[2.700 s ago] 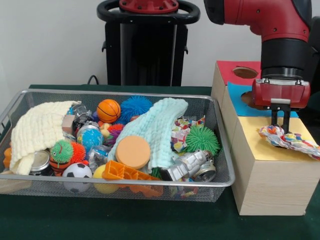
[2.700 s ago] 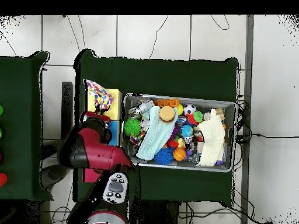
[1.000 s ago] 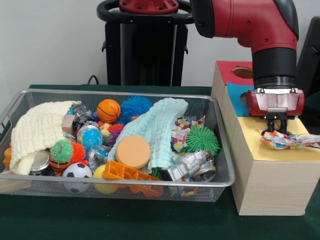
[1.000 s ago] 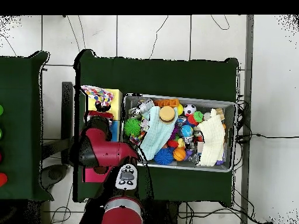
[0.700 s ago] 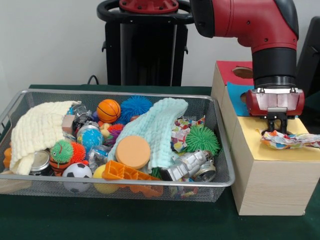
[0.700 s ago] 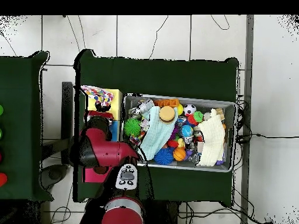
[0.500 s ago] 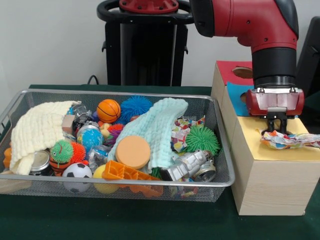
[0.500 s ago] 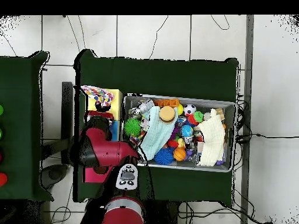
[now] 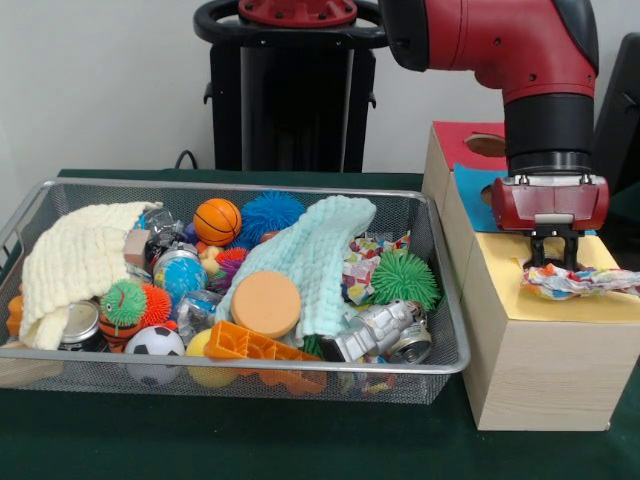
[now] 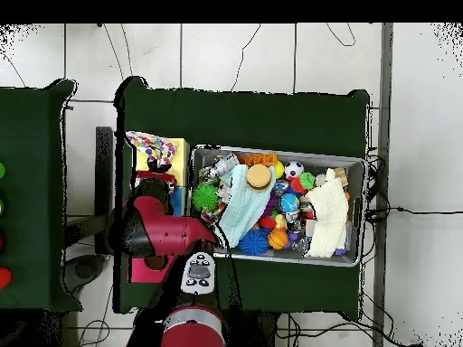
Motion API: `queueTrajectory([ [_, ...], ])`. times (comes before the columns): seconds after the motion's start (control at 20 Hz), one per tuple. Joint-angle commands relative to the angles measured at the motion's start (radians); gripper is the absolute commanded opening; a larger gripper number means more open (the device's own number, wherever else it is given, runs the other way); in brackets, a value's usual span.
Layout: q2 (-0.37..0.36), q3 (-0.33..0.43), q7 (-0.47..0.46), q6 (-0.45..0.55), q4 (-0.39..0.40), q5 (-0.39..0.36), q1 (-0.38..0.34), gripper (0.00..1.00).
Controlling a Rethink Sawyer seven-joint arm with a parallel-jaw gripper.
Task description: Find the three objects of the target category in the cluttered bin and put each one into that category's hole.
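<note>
Over the yellow-topped box [image 9: 545, 330], the claw [image 9: 553, 262] is held directly above the dotted white cloth [image 9: 580, 281], its two black fingers parted and reaching down into the fabric, nothing gripped. The cloth is spread across the box top, its long axis running sideways in the front view, so the hole itself is hidden beneath it. Another dotted piece [image 9: 362, 260] is seen in the wire-mesh bin [image 9: 240, 371] beside the green spiky ball [image 9: 405, 279].
</note>
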Motion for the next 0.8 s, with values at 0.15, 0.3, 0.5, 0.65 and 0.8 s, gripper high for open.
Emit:
queueTrajectory([
  [0.15,0.139,0.044,0.024,0.358,0.135,-0.084,-0.015,1.00],
  [0.3,0.139,0.039,0.026,0.359,0.135,-0.082,-0.010,1.00],
  [0.5,0.132,0.051,0.030,0.369,0.143,-0.084,-0.022,1.00],
  [0.65,0.098,0.051,0.023,0.430,0.163,-0.078,-0.019,1.00],
  [0.8,0.050,0.052,0.010,0.503,0.184,-0.084,-0.023,1.00],
])
